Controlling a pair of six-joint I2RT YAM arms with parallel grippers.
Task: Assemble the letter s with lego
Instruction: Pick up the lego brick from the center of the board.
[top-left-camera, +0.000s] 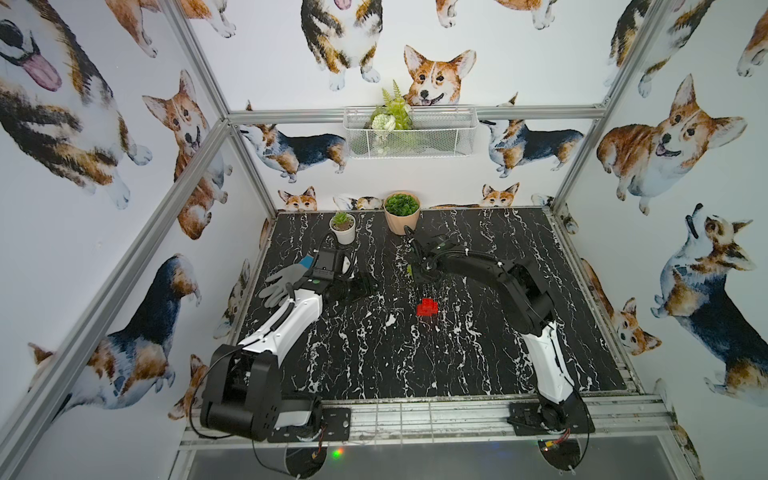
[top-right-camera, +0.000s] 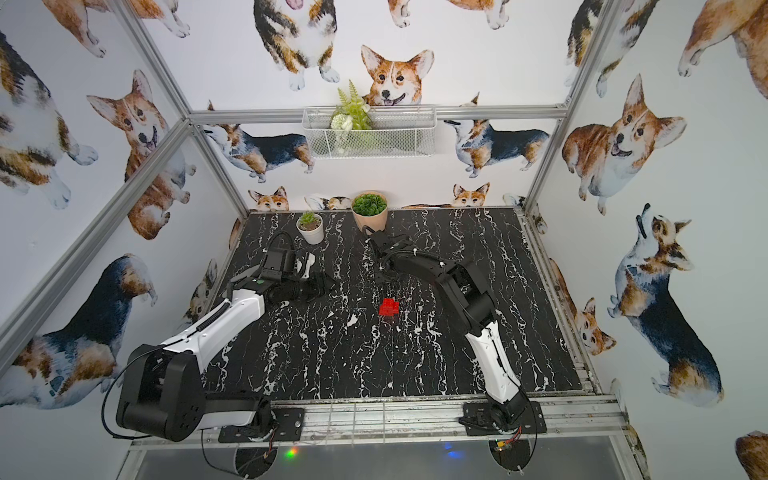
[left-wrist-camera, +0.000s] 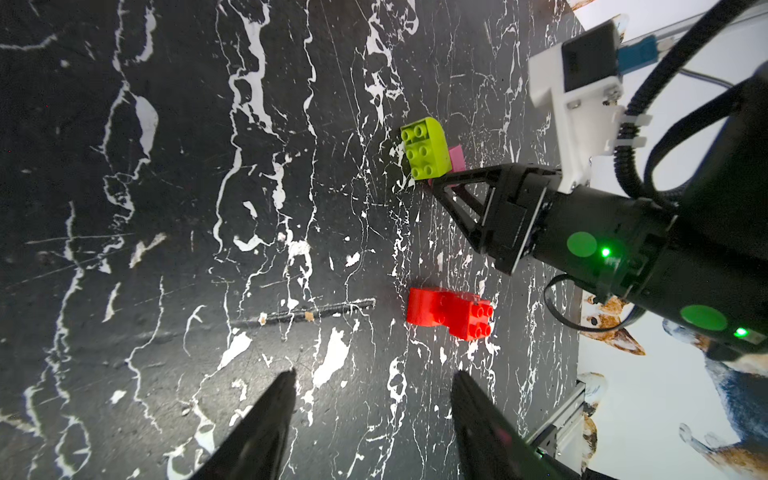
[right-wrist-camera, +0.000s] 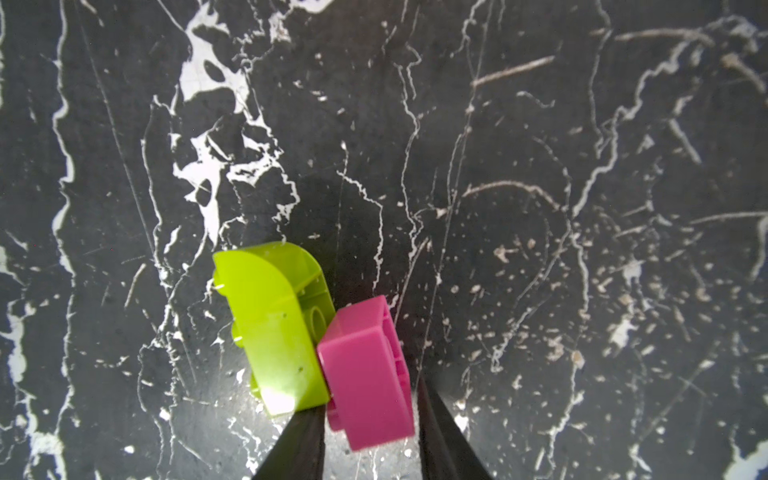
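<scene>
1. Clenched in the right pincer (right-wrist-camera: 370, 399): a magenta pink studded plastic brick (right-wrist-camera: 361, 357), caught between the two black fingers, with a lime green round-cornered studded plastic brick (right-wrist-camera: 274, 324) joined to its side and jutting past the fingertips.
2. Raised off the black white-veined worktop (top-left-camera: 374, 365) or grazing it: cannot tell.
3. Lying on the worktop in both top views: a stepped clump of red studded plastic bricks (top-left-camera: 427, 307) (top-right-camera: 389, 307), just on the base side of the right pincer, almost in line with it and apart from the held pair.
4. Going by the left wrist view, apparently longer across the worktop than along it; too small in the top views to confirm.
5. Spread and empty: the left pincer (left-wrist-camera: 374, 374), off to the left of the red clump, aimed toward it yet farther from it than the right one.
6. Judged from this: a short pull of the held pair toward the bases, free end lined up with the clump's end, then a press to mate the studs. Likely a job for the right arm, perhaps with the left bracing the clump.
</scene>
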